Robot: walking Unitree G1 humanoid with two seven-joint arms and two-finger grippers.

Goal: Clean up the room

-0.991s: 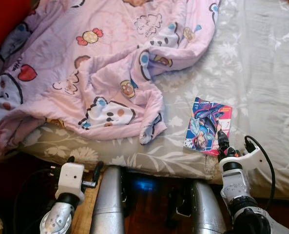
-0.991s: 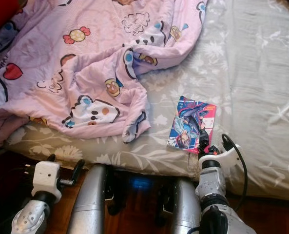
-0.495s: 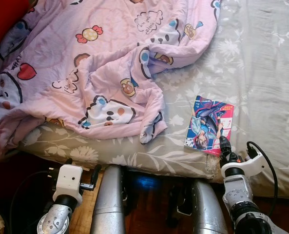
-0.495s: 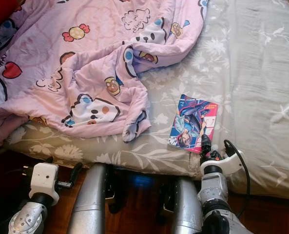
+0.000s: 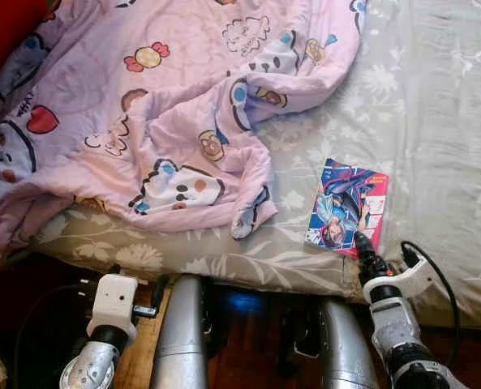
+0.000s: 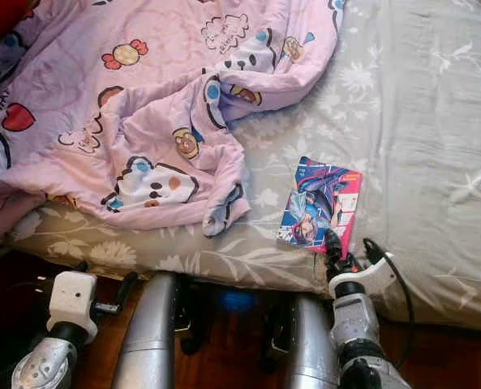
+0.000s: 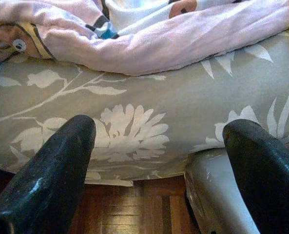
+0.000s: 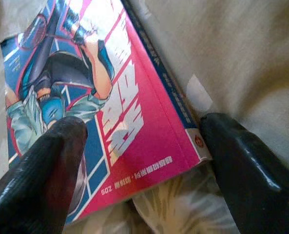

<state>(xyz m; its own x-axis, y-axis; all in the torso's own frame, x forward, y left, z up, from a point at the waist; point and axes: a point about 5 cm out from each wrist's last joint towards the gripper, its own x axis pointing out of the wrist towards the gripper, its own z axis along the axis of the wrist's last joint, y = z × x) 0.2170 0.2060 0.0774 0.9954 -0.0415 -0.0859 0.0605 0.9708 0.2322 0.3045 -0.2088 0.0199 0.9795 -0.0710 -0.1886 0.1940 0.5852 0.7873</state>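
Observation:
A manga book [image 5: 347,207] with a blue and pink cover lies flat on the grey floral bed sheet [image 5: 435,121], near the bed's front edge. My right gripper [image 5: 360,247] is at the book's near right corner. In the right wrist view the gripper [image 8: 144,180] is open, with one finger [image 8: 42,180] over the cover [image 8: 86,97] and the other finger [image 8: 246,170] on the sheet beside the spine. My left gripper [image 7: 159,165] is open and low in front of the mattress side, holding nothing.
A crumpled pink cartoon-print blanket [image 5: 159,105] covers the bed's left half and hangs over its front edge. The mattress side [image 7: 134,122] faces my left gripper. Wooden floor [image 5: 135,356] and my silver legs [image 5: 179,340] lie below the bed edge.
My right gripper has moved down until its fingers straddle the book's near corner. The left arm has barely moved. The book and blanket have not moved.

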